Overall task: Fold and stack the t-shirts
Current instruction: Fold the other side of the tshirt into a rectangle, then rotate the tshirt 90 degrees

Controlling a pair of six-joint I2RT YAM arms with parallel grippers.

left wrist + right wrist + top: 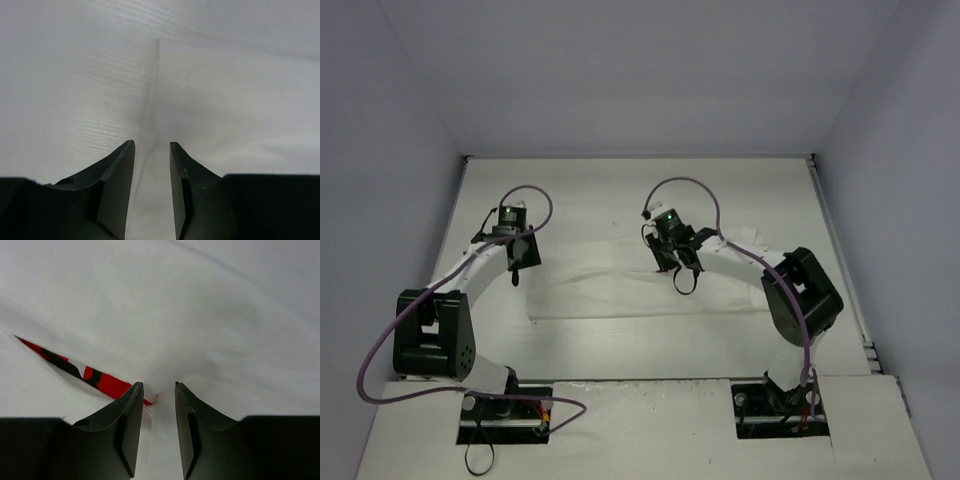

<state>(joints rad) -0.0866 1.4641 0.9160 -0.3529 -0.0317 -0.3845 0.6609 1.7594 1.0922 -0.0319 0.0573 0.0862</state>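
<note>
The white t-shirt lies folded into a long flat band across the middle of the table. My left gripper hangs over its left end. In the left wrist view the shirt fills the right half, and its straight edge runs down between the parted jaws of the gripper. My right gripper is over the band's middle. In the right wrist view its jaws stand apart astride a small raised ridge of cloth. A strip of the red print peeks from a fold beside the left finger.
The white table is walled at the back and on both sides. Purple cables loop above both wrists. The arm bases stand at the near edge, with the right arm's elbow bent over the shirt's right end.
</note>
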